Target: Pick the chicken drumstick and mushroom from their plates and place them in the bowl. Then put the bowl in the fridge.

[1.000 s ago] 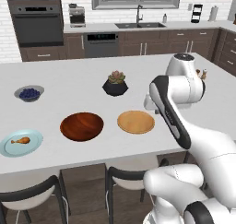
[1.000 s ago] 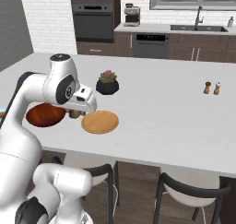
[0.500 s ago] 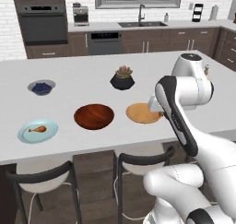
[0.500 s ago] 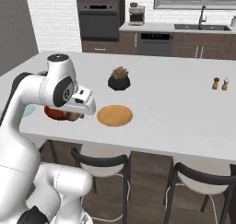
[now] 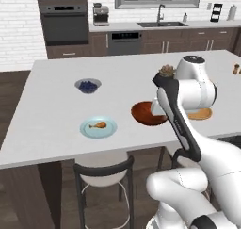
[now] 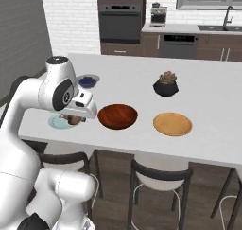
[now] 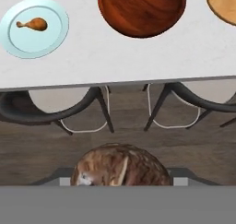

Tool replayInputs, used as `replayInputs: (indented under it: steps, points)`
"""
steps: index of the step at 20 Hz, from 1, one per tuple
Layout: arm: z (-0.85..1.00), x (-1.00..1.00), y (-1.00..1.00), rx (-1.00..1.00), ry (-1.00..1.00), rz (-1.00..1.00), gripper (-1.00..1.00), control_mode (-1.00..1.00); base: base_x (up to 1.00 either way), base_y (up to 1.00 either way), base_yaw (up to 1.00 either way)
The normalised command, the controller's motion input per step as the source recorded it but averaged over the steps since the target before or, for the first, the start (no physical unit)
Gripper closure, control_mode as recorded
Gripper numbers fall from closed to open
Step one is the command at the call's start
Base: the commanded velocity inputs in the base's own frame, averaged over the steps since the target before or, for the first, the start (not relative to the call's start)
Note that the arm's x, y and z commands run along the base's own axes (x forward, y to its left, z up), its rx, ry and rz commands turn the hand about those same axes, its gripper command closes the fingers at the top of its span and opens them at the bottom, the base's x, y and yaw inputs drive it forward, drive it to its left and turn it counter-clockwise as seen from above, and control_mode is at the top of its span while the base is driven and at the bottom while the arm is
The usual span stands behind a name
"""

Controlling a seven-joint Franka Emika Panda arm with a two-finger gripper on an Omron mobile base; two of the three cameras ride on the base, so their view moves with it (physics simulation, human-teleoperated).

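Gripper (image 7: 120,179) is seen closed partway around the rounded, mottled brown-grey mushroom (image 7: 120,165); the cap bulges between the two dark tips, so a hold is judged to be in place.

Change noted: across the last second the whole picture has slid sideways in both base views, which is read as the base driving along the white island counter (image 5: 56,110), not as the dishes moving. The arm's pose is hardly altered and the mushroom is carried with it. The glossy reddish-brown wooden bowl (image 7: 142,8) is now brought closer in front of the hand.

Meaning for the task: the flat tan-orange wooden plate (image 6: 172,124) lies bare, so the mushroom pick is judged done. The bowl is empty, so no placement has been made. In the hand view the mushroom hangs out past the counter's near edge, above the dark-framed stools (image 7: 87,108), and a forward reach over the bowl's rim is judged to be needed.

The small golden-orange chicken drumstick (image 7: 31,24) lies untouched on the round pale light-blue ceramic plate (image 7: 50,39), beside the bowl.

Materials: the bowl shows polished wood grain and a shallow curved wall; the blue plate is smooth and flat; the mushroom's skin looks streaked and matte. A small grey bowl of dark blueberries (image 5: 87,85) and a black succulent pot (image 6: 166,84) stand further back.
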Motion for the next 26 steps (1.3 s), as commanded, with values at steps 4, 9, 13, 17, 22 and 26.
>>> replayInputs:
  steps: [4,9,13,17,22,26]
  points:
    - [0.0,0.0,0.0,0.0,0.0,0.0,1.0,1.0,0.32,0.37,-0.03]
    - [0.0,0.0,0.0,0.0,0.0,0.0,1.0,1.0,0.63,0.09,-0.05]
    - [0.0,0.0,0.0,0.0,0.0,0.0,1.0,1.0,0.61,0.0,-0.06]
    - [0.0,0.0,0.0,0.0,0.0,0.0,1.0,1.0,0.53,0.0,-0.03]
    - [-0.09,0.91,-0.26,0.0,0.03,0.0,1.0,-1.0,0.0,0.0,0.0]
    - [-0.42,0.97,-0.65,0.0,0.03,-0.02,1.0,-1.0,0.0,0.0,0.0]
